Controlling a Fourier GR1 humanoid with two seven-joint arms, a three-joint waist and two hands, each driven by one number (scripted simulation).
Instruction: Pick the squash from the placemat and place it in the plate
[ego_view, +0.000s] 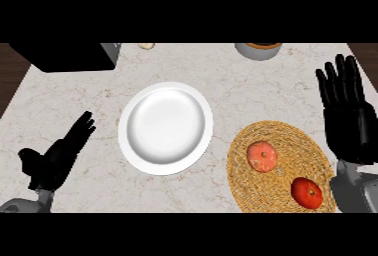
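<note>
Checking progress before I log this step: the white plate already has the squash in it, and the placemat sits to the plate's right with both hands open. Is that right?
Not quite. The head view shows the white plate holding nothing; the squash lies on the placemat, beside a red tomato. The rest stands: the placemat is to the plate's right, and the left hand and right hand are both open.

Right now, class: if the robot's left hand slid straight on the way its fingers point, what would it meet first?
Probably the black box: the left hand points up and right past the plate's rim, bare counter between. Its height above the counter is unclear.
</note>
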